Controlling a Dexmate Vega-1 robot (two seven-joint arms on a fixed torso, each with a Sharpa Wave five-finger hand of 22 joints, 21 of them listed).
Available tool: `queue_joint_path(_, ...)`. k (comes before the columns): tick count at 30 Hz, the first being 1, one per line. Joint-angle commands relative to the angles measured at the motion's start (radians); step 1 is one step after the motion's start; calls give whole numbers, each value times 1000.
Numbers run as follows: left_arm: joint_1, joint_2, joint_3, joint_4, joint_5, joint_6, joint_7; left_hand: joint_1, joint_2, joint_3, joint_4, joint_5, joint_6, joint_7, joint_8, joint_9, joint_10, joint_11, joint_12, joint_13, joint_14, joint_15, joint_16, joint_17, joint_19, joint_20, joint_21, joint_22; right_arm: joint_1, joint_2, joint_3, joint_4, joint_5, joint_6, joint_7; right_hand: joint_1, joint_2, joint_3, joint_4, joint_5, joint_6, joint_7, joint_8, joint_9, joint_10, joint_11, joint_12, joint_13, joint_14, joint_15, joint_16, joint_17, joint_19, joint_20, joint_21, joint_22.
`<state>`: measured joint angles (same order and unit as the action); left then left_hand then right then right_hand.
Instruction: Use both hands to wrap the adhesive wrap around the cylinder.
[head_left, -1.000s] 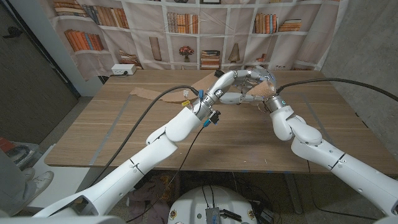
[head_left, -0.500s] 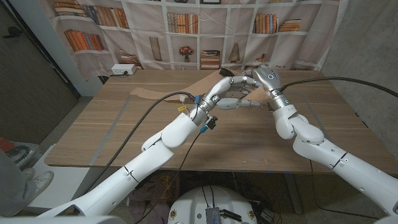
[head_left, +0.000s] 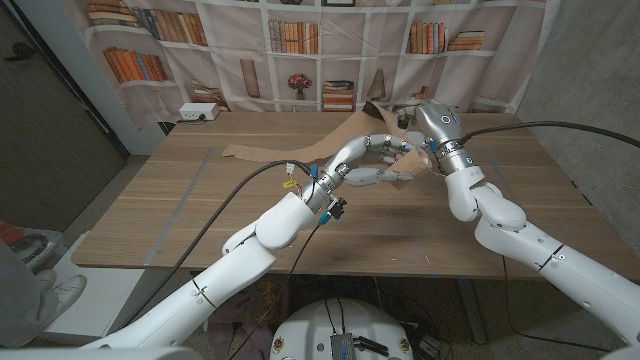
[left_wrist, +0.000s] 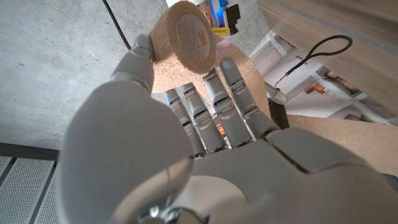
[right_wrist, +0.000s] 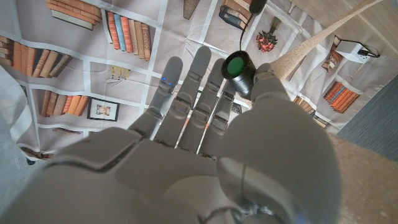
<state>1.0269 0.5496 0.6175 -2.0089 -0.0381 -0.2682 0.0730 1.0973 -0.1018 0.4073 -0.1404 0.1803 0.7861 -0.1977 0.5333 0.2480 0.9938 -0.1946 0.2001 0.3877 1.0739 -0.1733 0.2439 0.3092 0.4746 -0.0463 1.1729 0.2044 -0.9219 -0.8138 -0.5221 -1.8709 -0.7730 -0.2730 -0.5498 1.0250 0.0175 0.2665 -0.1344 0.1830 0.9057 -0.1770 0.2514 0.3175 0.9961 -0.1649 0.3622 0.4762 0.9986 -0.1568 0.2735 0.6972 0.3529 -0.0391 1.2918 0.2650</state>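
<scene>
My left hand (head_left: 385, 160) is raised over the middle of the table and pinches the tan roll of adhesive wrap (left_wrist: 186, 37) between thumb and fingers. The roll's white core label faces the left wrist camera. My right hand (head_left: 433, 125) is just beyond it to the right and grips the dark cylinder (right_wrist: 237, 67), whose green end shows between thumb and fingers. A tan strip of wrap (head_left: 320, 143) trails from the hands down to the table's far left part; it shows stretched away from the cylinder as a tan strip (right_wrist: 317, 43) in the right wrist view.
A white socket box (head_left: 198, 112) sits at the wooden table's (head_left: 200, 220) far left edge. A bookshelf-print curtain (head_left: 300, 40) hangs behind the table. Black cables (head_left: 230, 190) run along both arms.
My left hand has come down from beside the right hand toward me with the roll. My right hand has shifted and turned with the cylinder.
</scene>
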Motion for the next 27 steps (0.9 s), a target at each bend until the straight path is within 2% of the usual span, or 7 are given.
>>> queue_joint_path(1, 62, 17, -19, -33, -21, 49, 54, 175, 183, 2, 5, 8, 109, 106, 10, 6, 1, -5, 5, 3, 7, -67, 6, 2, -7, -95, 8, 0, -30, -17, 47, -25, 37, -18, -35, 113, 125, 2, 5, 8, 34, -29, 5, 5, 32, -25, 2, 2, 9, -83, 0, 4, -2, -162, 6, 2)
queue_joint_path(9, 99, 3, -28, -41, -28, 69, 113, 175, 184, 2, 5, 8, 108, 109, 11, 6, 1, -5, 4, 2, 6, -67, 6, 3, -8, -95, 10, -1, -42, -9, 62, -33, 51, -35, -57, 114, 125, 2, 5, 8, 34, -29, 4, 5, 34, -25, 2, 3, 11, -83, 0, 5, -1, -163, 8, 1)
queue_joint_path(18, 113, 23, -35, -62, -3, 103, 138, 176, 184, 2, 5, 8, 109, 111, 12, 7, 1, -5, 5, 3, 8, -67, 8, 4, -9, -95, 12, -2, -56, -14, 83, -34, 76, -32, -81, 115, 124, 2, 4, 7, 35, -29, 3, 5, 35, -25, 2, 2, 12, -83, 0, 6, -1, -163, 11, -1)
queue_joint_path(23, 123, -2, -40, -42, -45, 86, 157, 176, 184, 1, 5, 8, 108, 108, 13, 6, 1, -5, 5, 3, 8, -67, 8, 5, -9, -95, 13, -3, -64, -16, 93, -36, 83, -31, -97, 115, 124, 2, 4, 7, 34, -29, 3, 5, 36, -25, 1, 2, 13, -83, -1, 6, -1, -163, 11, -3)
queue_joint_path(27, 127, -5, -42, -35, -25, 83, 180, 176, 184, 1, 5, 8, 108, 105, 13, 7, 0, -4, 5, 4, 9, -67, 9, 5, -10, -95, 14, -3, -69, -21, 98, -40, 87, -30, -101, 116, 125, 2, 4, 7, 35, -29, 3, 5, 37, -25, 1, 3, 13, -83, -1, 6, -1, -163, 12, -4)
